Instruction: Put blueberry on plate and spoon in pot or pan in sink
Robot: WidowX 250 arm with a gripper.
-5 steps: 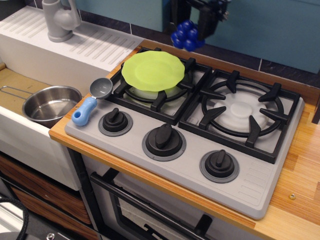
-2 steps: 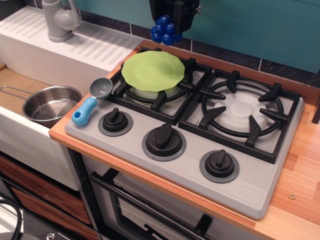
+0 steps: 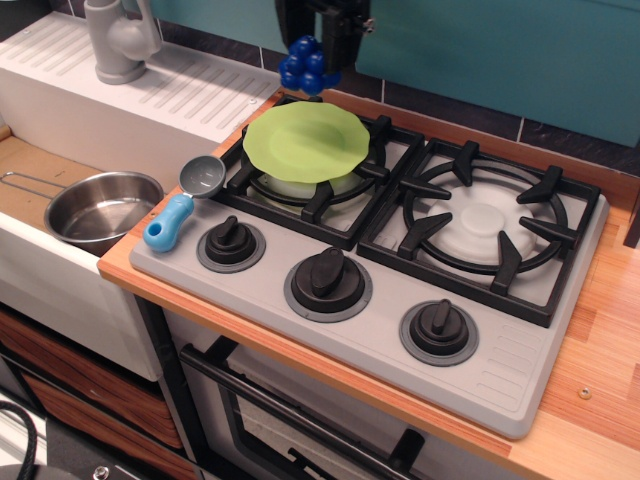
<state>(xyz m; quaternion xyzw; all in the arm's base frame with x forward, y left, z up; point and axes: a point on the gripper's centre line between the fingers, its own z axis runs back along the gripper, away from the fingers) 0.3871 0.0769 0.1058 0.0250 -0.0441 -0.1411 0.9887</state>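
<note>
My gripper (image 3: pixel 312 45) is at the top of the view, shut on the blueberry (image 3: pixel 304 67), a cluster of dark blue berries. It holds the cluster in the air above the far edge of the lime-green plate (image 3: pixel 305 141), which lies on the left burner. The spoon (image 3: pixel 185 203), with a grey bowl and a light-blue handle, lies on the stove's front-left corner. The steel pan (image 3: pixel 102 208) sits in the sink (image 3: pixel 40 250) at the left, its wire handle pointing left.
A grey faucet (image 3: pixel 120 38) stands on the ribbed white drainboard (image 3: pixel 190 90) at the back left. The grey stove (image 3: pixel 400 330) has two black burner grates and three black knobs (image 3: pixel 328 275). A wooden counter (image 3: pixel 600 330) runs along the right.
My gripper has moved left with the blueberry, from above the stove's back middle to above the plate's far edge. The plate, spoon and pan have not moved.
</note>
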